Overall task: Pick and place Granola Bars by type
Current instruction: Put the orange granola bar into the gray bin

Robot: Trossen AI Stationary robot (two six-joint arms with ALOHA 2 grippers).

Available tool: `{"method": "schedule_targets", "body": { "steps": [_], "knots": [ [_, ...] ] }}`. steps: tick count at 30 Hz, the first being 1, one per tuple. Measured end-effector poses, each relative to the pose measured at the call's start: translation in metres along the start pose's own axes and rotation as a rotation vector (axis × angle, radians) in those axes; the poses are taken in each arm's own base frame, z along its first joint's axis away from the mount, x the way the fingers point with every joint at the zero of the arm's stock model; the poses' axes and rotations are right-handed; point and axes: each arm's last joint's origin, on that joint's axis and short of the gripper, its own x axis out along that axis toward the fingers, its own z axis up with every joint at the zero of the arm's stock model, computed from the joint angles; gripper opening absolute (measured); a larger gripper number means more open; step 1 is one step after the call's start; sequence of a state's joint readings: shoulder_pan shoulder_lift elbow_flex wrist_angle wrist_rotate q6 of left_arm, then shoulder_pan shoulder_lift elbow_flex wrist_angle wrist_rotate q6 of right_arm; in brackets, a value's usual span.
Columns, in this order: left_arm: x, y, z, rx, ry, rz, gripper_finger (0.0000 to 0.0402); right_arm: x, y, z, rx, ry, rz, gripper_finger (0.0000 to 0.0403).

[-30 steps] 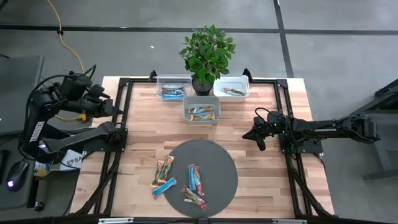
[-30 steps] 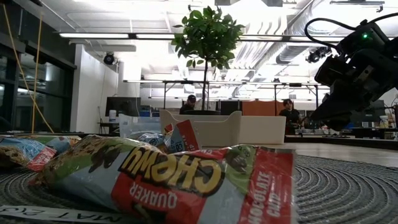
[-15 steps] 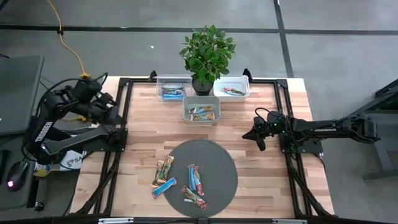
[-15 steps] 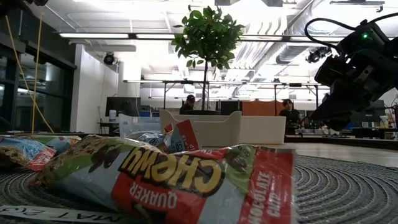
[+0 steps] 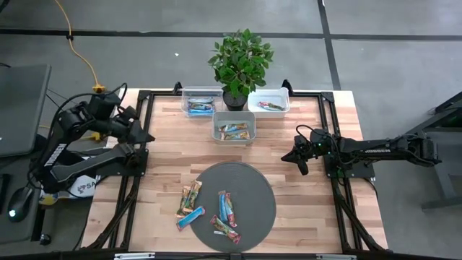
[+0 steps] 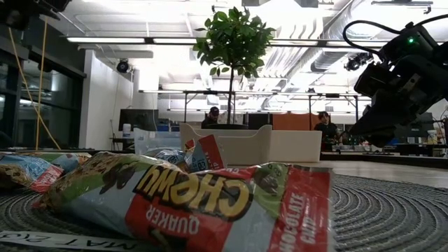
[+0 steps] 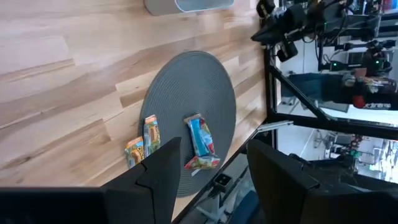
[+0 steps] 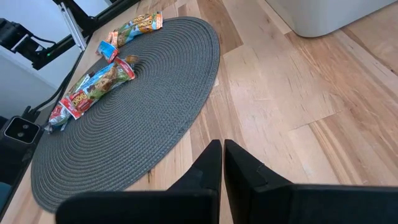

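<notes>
Several granola bars lie flat on a round grey mat (image 5: pixel 249 188) at the table's near middle: a yellow-brown one (image 5: pixel 189 196), a blue one (image 5: pixel 191 217), and blue-and-red ones (image 5: pixel 228 208) (image 5: pixel 225 228). They also show in the left wrist view (image 7: pixel 201 137) and the right wrist view (image 8: pixel 99 81). One bar fills the front of the low view (image 6: pixel 189 199). My left gripper (image 5: pixel 146 136) (image 7: pixel 211 180) is open and empty above the table's left edge. My right gripper (image 5: pixel 297 159) (image 8: pixel 221 168) is shut and empty, low over the table right of the mat.
Three bins stand at the far middle: one with blue bars (image 5: pixel 201 102), one with a red bar (image 5: pixel 268 102), and one nearer with yellow-brown bars (image 5: pixel 233 128). A potted plant (image 5: pixel 240 61) stands between the far bins. People sit in the room behind (image 6: pixel 213 115).
My left arm has moved a little down and to the right, and its gripper still reaches over the left edge. My right arm and the bars have kept still.
</notes>
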State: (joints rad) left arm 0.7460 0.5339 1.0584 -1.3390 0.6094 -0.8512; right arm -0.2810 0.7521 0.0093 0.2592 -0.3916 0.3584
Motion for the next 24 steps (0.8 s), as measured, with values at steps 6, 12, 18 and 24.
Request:
{"method": "schedule_targets", "body": {
  "steps": [6,12,18,24],
  "knots": [
    [0.007,0.003,0.003,0.004,0.017,-0.013,0.0179,0.0,0.0,0.0,0.0,0.0,0.0,0.0],
    [0.014,-0.002,0.013,0.038,-0.006,-0.081,0.0179,0.0,0.0,0.0,0.0,0.0,0.0,0.0],
    [0.029,-0.013,0.024,0.087,0.04,-0.06,0.0179,0.0,0.0,0.0,0.0,0.0,0.0,0.0],
    [0.073,-0.036,0.028,0.221,0.158,0.03,0.0179,0.0,0.0,0.0,0.0,0.0,0.0,0.0]
  ]
}}
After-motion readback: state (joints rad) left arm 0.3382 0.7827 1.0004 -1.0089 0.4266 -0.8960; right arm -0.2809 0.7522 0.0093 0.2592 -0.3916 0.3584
